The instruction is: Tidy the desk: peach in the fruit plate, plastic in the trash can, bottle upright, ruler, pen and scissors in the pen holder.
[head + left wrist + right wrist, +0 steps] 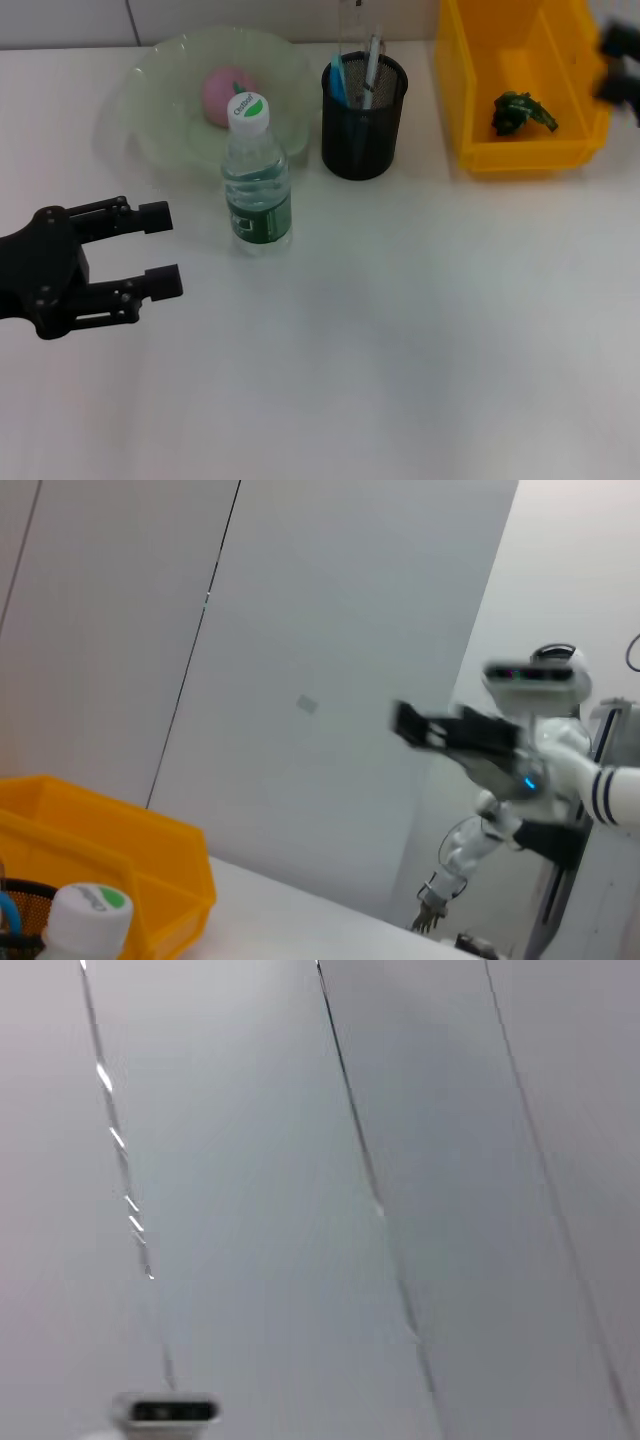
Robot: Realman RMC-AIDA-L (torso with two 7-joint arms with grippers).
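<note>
**With Everything Seemingly Put Away, the Tidy-Up Looks Near Its Close**

Since every item named in the task appears to sit where it belongs, the job seems to be at its final step. The peach (226, 95) lies in the pale green fruit plate (150, 110) at the back of the desk (400, 330). The bottle (256, 180) stands upright just in front of the plate, white cap on top. Beside it, the black mesh pen holder (364, 125) carries a pen (371, 68), a blue-handled item and a clear strip that may be the ruler; I cannot make out the scissors for certain. The green plastic (520, 112) rests inside the yellow trash can (520, 85).

The left gripper (160, 250) hovers well above the desk, near the bottle but apart from it, its fingers (152, 217) spread wide and holding nothing. The right gripper (618, 65) shows only as a dark blur by the trash can's far edge; whether it is open I cannot tell.

My judgement: the next move calls for little more than drawing both arms clear without knocking the bottle, after checking the holder's contents.
</note>
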